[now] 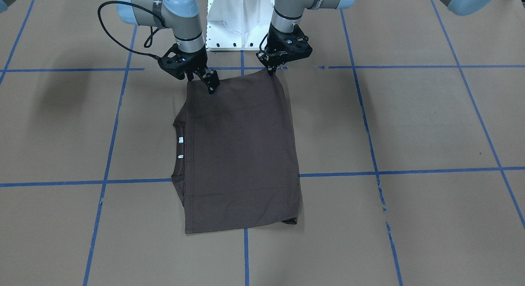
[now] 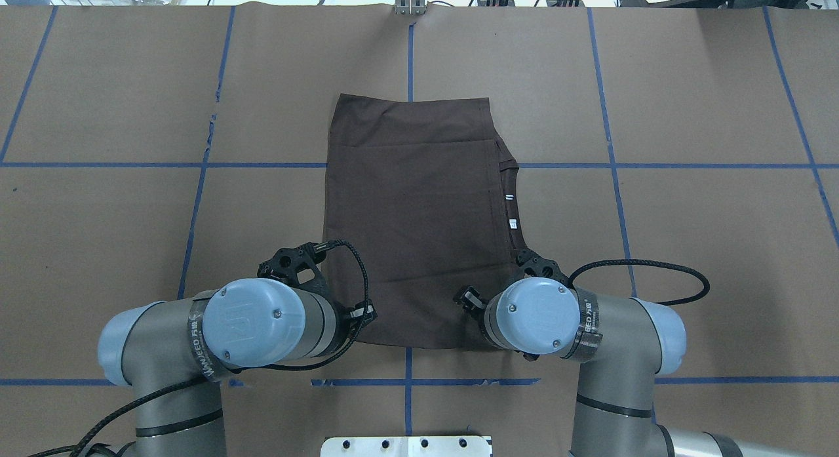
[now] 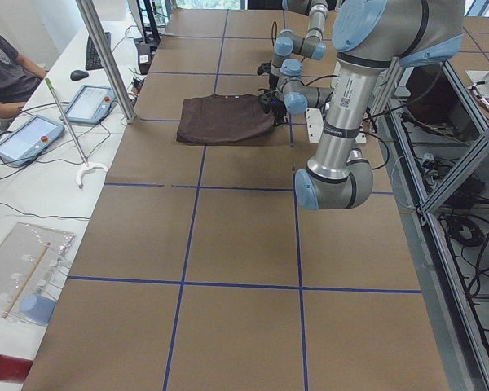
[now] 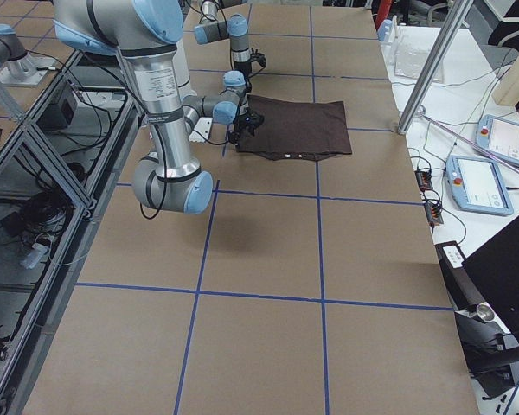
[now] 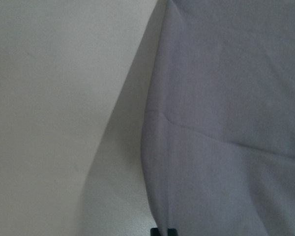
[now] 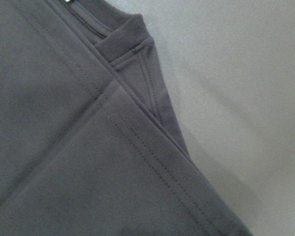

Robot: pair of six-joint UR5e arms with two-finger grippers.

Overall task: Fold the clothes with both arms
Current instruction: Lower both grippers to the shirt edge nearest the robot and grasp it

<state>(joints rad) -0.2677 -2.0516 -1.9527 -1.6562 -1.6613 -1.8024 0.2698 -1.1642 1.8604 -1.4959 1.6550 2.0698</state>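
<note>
T-shirt (image 1: 242, 154): dark grey-brown, folded to a rectangle, flat at mid bench (image 1: 410, 122), collar (image 1: 177, 177) and white tags (image 1: 180, 140) toward robot's right | left arm (image 1: 293, 9): bent down, left gripper (image 1: 270, 71) pinching a near corner on the folded edge | right arm (image 1: 182, 19): right gripper (image 1: 211, 85) at the other near corner, grip unclear

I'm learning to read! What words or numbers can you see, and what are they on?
"JEED", then blurred characters: on the black band round the left arm, and likewise on the right arm.
Too small to read: the neck tags on the T-shirt.
Too small to read: the printed label on the left arm's tube.
</note>
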